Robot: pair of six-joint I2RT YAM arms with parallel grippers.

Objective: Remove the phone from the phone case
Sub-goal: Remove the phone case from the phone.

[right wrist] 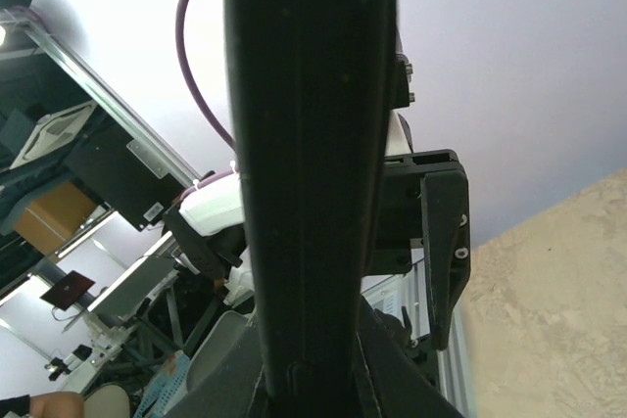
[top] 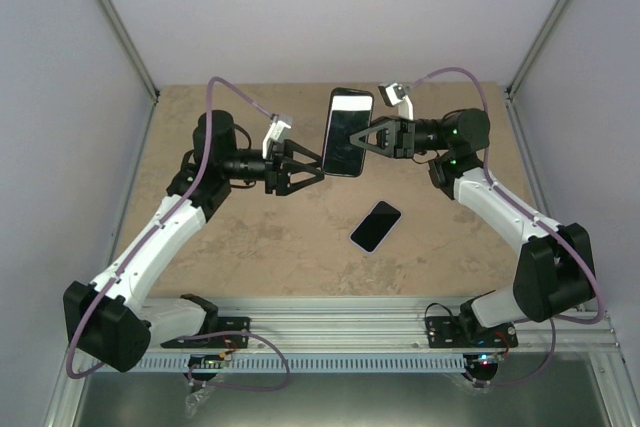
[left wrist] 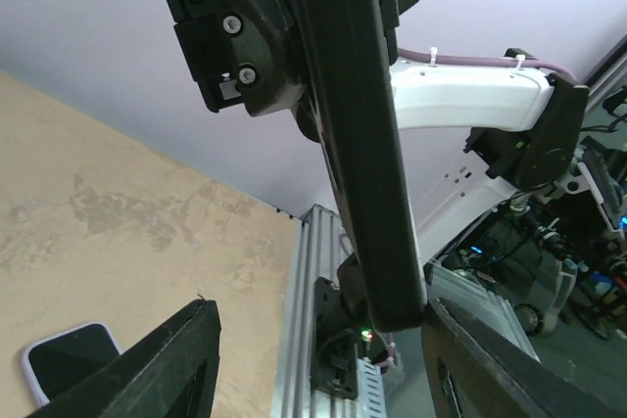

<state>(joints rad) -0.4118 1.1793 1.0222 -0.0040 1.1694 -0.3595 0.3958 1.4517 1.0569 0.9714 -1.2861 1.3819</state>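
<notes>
1. Right now, the right end effector (top: pixel 358 139) is clenched on the phone (top: pixel 348 132). It pinches the phone at one long edge and holds it upright in the air over the far half of the table (top: pixel 250 247), about midway between the left and right edges.
2. In the left wrist view the held thing shows edge-on as a thick dark bar. I take that to be the case (left wrist: pixel 358 144) wrapped around the phone, so the phone looks not yet out.
3. The left end effector (top: pixel 318 165) is released, its jaws spread with the lower end of the case between them. I cannot tell whether either finger touches it.
4. A dark slab with a pale rim (top: pixel 376 225) lies flat on the table, nearer the right edge than the left. I cannot tell whether it is another phone or a bare shell.
5. The step in hand, as I judge it, is giving the left end effector a hold on the case alone. It should close on the lip at a corner, not across glass and back together, or both arms will clamp the same stack.
6. A corner is likely where the case flexes first, so peel there, away from the right grip.
7. The right hold is narrow and the phone sits high above the table, so pull slowly to avoid twisting it loose.
</notes>
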